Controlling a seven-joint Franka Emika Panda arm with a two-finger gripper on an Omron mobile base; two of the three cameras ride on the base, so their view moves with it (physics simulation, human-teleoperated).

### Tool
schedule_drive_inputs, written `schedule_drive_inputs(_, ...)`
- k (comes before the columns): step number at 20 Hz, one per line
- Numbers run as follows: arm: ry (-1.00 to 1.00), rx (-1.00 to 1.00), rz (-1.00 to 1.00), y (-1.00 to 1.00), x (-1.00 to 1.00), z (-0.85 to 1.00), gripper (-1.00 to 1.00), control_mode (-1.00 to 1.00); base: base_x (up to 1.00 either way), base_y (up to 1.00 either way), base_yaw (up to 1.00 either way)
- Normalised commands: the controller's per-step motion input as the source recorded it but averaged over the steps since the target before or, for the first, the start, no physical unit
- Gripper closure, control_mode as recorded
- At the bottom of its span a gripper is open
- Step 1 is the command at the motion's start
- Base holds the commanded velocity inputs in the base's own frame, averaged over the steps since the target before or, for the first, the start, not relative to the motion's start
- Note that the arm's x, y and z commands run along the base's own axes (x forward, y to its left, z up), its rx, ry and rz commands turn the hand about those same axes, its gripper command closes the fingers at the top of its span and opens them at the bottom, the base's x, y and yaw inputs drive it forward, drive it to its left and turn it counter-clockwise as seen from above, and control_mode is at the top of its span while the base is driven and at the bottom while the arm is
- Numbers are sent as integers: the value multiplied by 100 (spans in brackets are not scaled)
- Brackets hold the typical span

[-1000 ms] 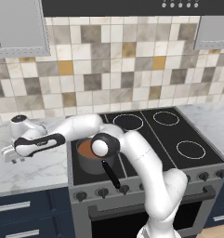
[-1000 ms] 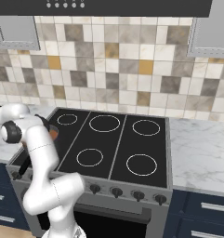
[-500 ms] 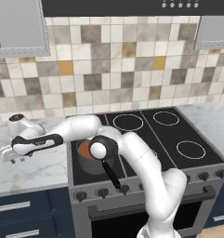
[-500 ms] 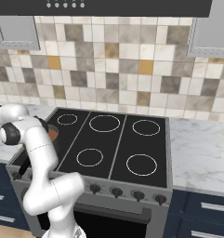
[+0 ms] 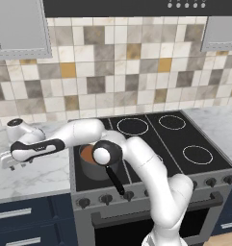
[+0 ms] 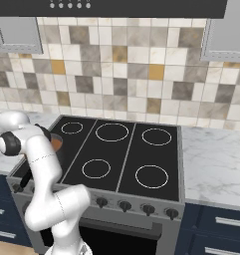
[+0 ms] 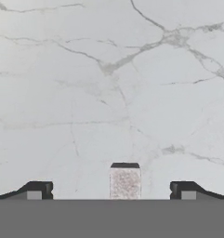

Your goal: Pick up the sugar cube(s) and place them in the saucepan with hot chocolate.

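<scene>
— Claw (image 7: 110,190) first: how does it stand?

— Spread wide, gripping nothing. In the hand view its two dark fingertips (image 7: 38,189) sit far apart, and one sugar cube (image 7: 125,181) lies between them on the marble counter (image 7: 108,83), touching neither.

— How many cubes do you count?

— One, pale and speckled. I can make out no others.

— And pots?

— One saucepan (image 5: 92,162), on the near left corner of the stove (image 5: 175,139), with reddish-brown liquid inside and a black handle pointing toward the front edge. Five burner rings show in the right base view.

— What does the left base view add?

— The arm stretched out left, its hand (image 5: 11,160) low over the counter, well apart from the pan. The right base view gives just a sliver of the saucepan's rim (image 6: 57,144) behind the arm.
</scene>
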Motion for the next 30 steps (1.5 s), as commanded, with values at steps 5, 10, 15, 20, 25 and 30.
schedule_drive_inputs(5, 0, -2, 0, -1, 13, -10, -100, -100, 0, 0, 0)
schedule_drive_inputs(10, 0, -1, 0, -9, 6, -11, -100, -100, 0, 0, 0)
schedule_drive_inputs(15, 0, 0, 0, 0, 4, -9, -100, -100, 0, 0, 0)
schedule_drive_inputs(20, 0, -1, 0, -8, 5, -19, -100, -100, 0, 0, 0)
schedule_drive_inputs(25, 0, 0, -1, -14, 2, -17, -100, -100, 0, 0, 0)
schedule_drive_inputs(30, 0, 0, -2, -24, 0, -20, -100, -100, 0, 0, 0)
